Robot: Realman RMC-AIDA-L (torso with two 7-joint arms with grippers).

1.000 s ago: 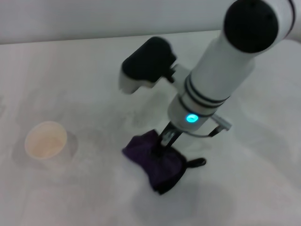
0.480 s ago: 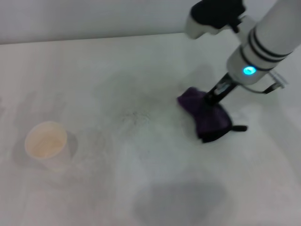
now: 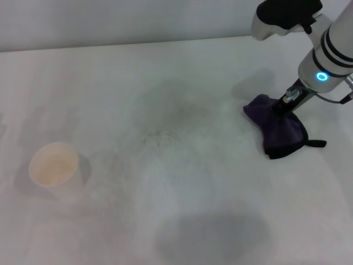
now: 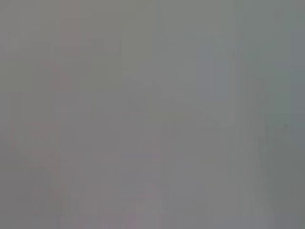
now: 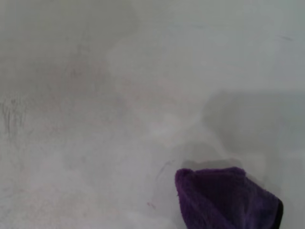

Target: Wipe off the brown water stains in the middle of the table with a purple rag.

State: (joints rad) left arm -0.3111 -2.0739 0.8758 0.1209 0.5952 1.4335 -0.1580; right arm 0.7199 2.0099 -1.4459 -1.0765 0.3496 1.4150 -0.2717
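Upper right of head view: my right gripper (image 3: 282,106) clamped on rag (image 3: 278,132) | rag touching table (image 3: 165,210) | cup (image 3: 53,164) lower left | left gripper unseen.

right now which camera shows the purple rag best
The head view: the whole purple rag lies on the table at the right, with the right gripper pressed on it. The right wrist view catches only part of the rag at the frame's edge. The left wrist view shows none of it.
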